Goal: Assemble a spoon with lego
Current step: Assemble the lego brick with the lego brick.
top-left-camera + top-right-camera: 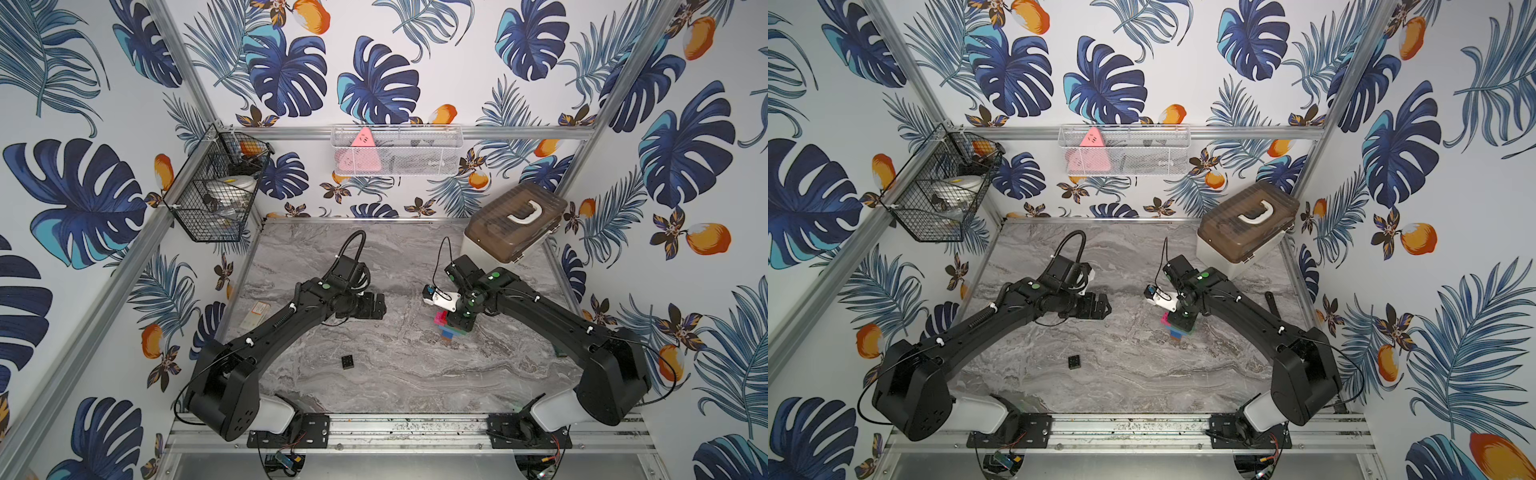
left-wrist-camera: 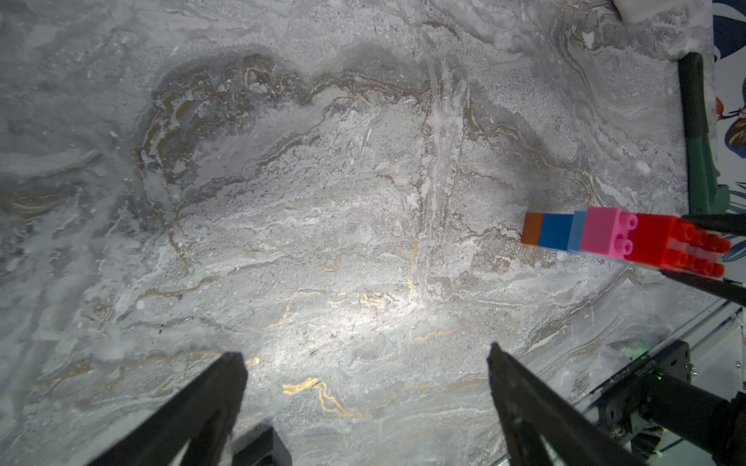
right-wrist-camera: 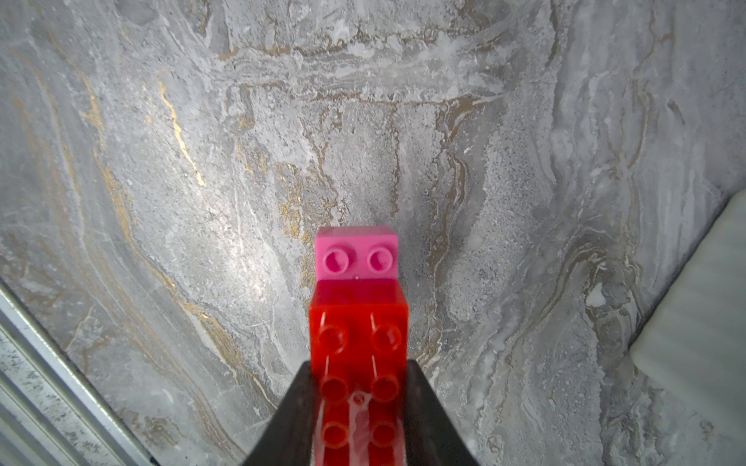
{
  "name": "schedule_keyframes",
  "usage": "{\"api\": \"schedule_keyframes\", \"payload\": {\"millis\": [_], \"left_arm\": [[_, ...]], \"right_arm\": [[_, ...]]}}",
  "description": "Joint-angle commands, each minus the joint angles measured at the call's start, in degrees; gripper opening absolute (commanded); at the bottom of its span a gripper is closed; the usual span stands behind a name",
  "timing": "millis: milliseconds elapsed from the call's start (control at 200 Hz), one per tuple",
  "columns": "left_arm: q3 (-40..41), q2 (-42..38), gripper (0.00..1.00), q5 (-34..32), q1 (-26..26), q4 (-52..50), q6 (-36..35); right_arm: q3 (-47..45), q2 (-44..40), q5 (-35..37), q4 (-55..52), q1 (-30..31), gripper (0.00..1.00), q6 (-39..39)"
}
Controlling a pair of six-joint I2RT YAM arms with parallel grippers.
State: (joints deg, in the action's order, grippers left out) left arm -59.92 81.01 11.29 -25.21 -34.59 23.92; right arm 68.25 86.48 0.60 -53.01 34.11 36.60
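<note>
The spoon is a stack of orange, blue, light blue, green, pink and red lego. It stands stem-down over the table, right of centre in both top views. My right gripper is shut on its red brick, with the pink brick beyond the fingertips. The left wrist view shows the spoon from the side, orange end toward the table; I cannot tell if it touches. A loose black brick lies on the table near the front left. My left gripper hangs open and empty left of centre.
A brown-lidded box stands at the back right corner. A black wire basket and a white mesh basket hang on the walls. A small card lies by the left edge. A dark green tool lies along the right edge.
</note>
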Motion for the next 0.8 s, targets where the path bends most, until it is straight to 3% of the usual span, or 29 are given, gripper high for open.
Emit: {"api": "schedule_keyframes", "payload": {"millis": [0, 795], "left_arm": [[-0.1, -0.4, 0.99, -0.4, 0.0, -0.5, -0.4], [-0.9, -0.5, 0.99, -2.1, -0.3, -3.0, -1.4]], "right_arm": [[-0.7, -0.4, 2.2, -4.6, 0.1, 0.35, -0.4], [2.7, 0.9, 0.9, -3.9, 0.2, 0.57, -1.5]]}}
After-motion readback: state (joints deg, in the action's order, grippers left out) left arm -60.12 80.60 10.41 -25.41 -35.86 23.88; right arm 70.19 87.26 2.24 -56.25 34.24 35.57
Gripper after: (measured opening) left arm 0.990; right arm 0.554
